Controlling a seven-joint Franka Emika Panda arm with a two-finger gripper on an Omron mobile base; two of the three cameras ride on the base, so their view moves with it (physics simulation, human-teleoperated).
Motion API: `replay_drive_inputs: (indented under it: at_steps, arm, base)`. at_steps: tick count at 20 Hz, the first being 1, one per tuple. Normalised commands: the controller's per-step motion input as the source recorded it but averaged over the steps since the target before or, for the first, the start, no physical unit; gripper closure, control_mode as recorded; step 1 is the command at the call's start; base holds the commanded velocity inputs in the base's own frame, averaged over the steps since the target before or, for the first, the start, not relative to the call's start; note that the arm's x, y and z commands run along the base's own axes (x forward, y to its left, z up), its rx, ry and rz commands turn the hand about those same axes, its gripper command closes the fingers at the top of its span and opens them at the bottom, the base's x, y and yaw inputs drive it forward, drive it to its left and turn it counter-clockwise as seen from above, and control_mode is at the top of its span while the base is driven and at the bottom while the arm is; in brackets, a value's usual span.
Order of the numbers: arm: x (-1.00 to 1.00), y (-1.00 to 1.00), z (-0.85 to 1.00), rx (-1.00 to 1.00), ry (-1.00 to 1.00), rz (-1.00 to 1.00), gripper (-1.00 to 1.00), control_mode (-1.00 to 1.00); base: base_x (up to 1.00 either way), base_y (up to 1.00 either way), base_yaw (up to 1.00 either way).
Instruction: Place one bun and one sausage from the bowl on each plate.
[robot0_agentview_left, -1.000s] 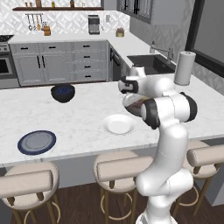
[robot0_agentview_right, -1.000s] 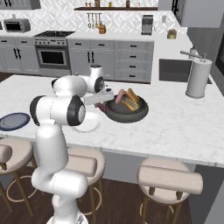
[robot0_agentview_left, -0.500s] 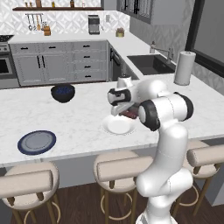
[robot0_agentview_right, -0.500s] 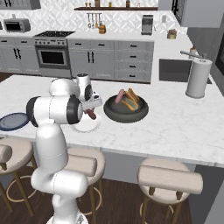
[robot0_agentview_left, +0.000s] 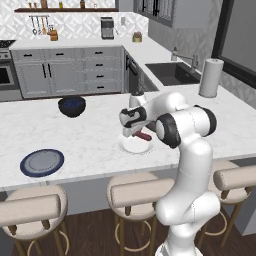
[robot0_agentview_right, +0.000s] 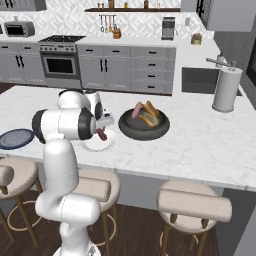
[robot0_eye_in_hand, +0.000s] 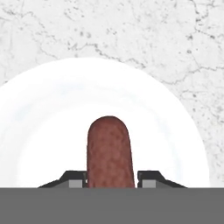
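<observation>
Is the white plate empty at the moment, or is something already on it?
Empty: the white plate is bare, and the sausage hangs above it.

I'm in a home kitchen, working at a marble-topped island (robot0_agentview_left: 90, 135) with padded bar stools (robot0_agentview_left: 145, 192) tucked under its edge just behind my hand. Beyond my hand runs a wall of grey cabinets (robot0_agentview_right: 125, 72) with dark handles, an oven range (robot0_agentview_right: 60, 62) built in, a coffee machine (robot0_agentview_left: 107, 27) on the counter and utensils hanging from a rail (robot0_agentview_left: 40, 22) against patterned tile. Off to one side there's a sink with a tap (robot0_agentview_left: 182, 60) and an upright paper-towel roll (robot0_agentview_right: 224, 90).
</observation>
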Motion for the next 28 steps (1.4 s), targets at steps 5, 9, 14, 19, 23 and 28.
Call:
replay_drive_inputs:
  at_steps: [5, 9, 14, 19, 23, 28]
  arm:
    - [0.10, 0.00, -0.18, 0.00, -0.05, 0.00, 1.00, -1.00]
    - [0.21, 0.00, -0.16, 0.00, -0.02, 0.00, -1.00, -1.00]
    - [0.43, 0.00, -0.12, 0.00, -0.02, 0.00, -1.00, -1.00]
    - [0.06, 0.01, 0.08, 0.00, -0.04, 0.00, -1.00, -1.00]
    - [-0.32, 0.00, 0.47, 0.00, -0.07, 0.00, -1.00, -1.00]
    - [-0.13, -0.20, 0.51, 0.00, -0.09, 0.00, -1.00, -1.00]
  base:
    - [0.00, 0.00, 0.00]
    - [0.00, 0.00, 0.00]
    - [0.00, 0.00, 0.00]
    - [0.00, 0.00, 0.00]
    - [0.00, 0.00, 0.00]
    - [0.00, 0.00, 0.00]
